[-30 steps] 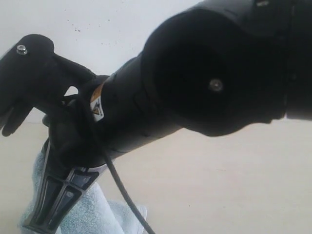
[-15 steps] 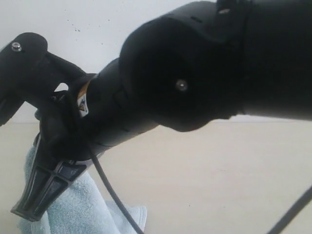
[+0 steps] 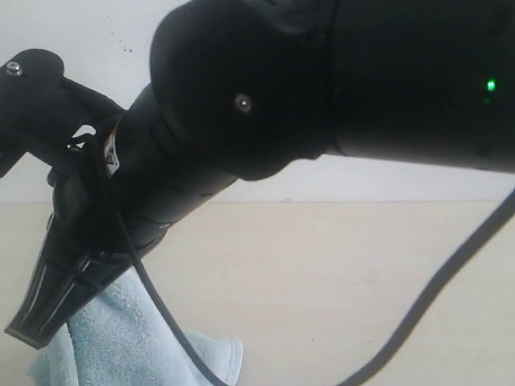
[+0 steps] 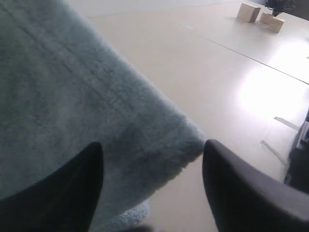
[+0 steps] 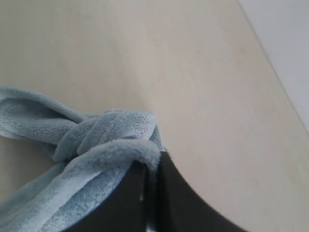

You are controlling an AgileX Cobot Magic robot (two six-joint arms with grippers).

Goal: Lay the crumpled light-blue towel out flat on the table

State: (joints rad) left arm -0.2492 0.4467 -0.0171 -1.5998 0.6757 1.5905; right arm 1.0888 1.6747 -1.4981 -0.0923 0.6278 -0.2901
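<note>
We find the right gripper pinched shut on a bunched fold of the towel, while the left gripper, fingers spread, has its free corner directly ahead between them.

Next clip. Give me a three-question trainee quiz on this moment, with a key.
1. True or false: the right pincer is shut on a fold of the towel.
2. In the left wrist view, the left pincer is: A) shut on the towel; B) open, with its fingers apart; C) out of view.
3. Fill in: on the table, the towel is ___, not spread flat.

Key: 1 true; 2 B; 3 crumpled.
</note>
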